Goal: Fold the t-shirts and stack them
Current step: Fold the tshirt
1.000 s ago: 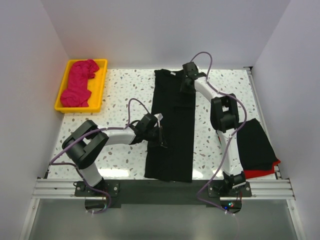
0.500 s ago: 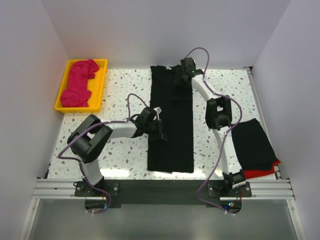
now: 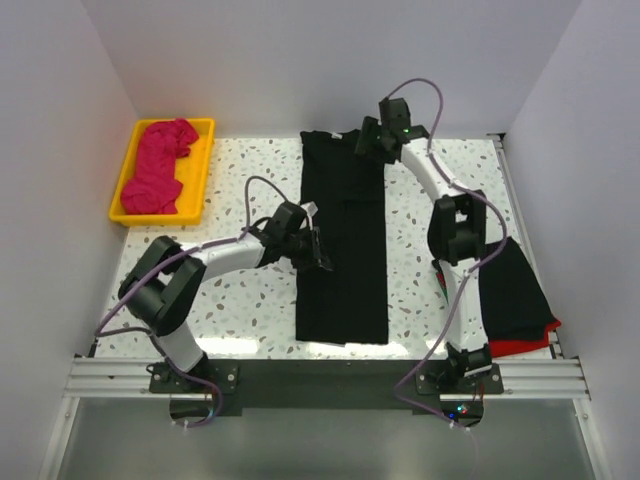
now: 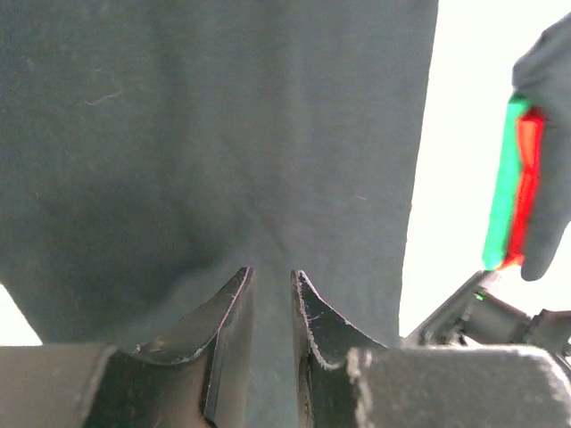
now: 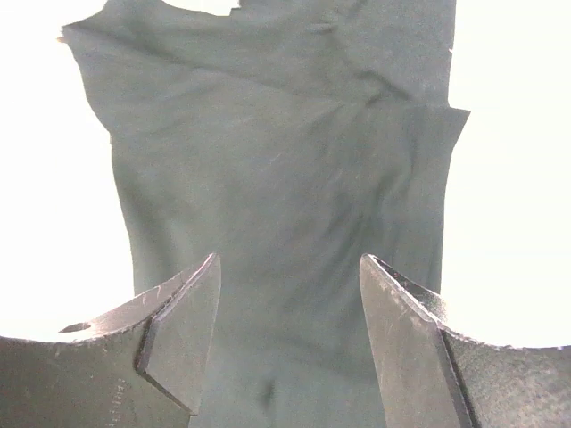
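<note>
Pink t-shirt [image 3: 158,170] lies bunched in the yellow tray [image 3: 155,217], far left on the counter [image 3: 250,170]. Left end effector [image 4: 271,276], jaws a narrow slit apart, is at the left edge of the black t-shirt [image 3: 345,250], which is folded long and runs near-to-far, collar end far. Right end effector [image 5: 289,259] gapes wide over that collar end. At the right edge, a folded black shirt [image 3: 510,290] lies on a red shirt [image 3: 525,345].

The black t-shirt [image 3: 342,250] is matt, soft cloth on the smooth speckled table [image 3: 240,160], whose far left corner carries a glossy yellow plastic tray [image 3: 195,190] holding a crumpled pink t-shirt [image 3: 160,165].
</note>
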`<act>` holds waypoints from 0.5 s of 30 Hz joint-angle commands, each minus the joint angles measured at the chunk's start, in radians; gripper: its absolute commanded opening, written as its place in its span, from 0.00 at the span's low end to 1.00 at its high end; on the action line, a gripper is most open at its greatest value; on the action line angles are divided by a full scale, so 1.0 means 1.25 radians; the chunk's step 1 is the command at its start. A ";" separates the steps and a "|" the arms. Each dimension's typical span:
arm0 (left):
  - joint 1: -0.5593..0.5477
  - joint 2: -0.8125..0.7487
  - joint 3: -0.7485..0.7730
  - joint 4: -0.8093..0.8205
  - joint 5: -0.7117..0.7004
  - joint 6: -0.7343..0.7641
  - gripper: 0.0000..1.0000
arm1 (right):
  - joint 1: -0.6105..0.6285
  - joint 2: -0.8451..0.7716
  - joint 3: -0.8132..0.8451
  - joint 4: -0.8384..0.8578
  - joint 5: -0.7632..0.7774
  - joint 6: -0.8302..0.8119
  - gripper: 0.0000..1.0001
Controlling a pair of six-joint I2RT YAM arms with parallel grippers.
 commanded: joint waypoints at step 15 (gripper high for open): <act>0.004 -0.269 -0.297 -0.033 0.074 0.047 0.15 | 0.144 -0.925 -1.086 0.153 -0.124 0.151 0.67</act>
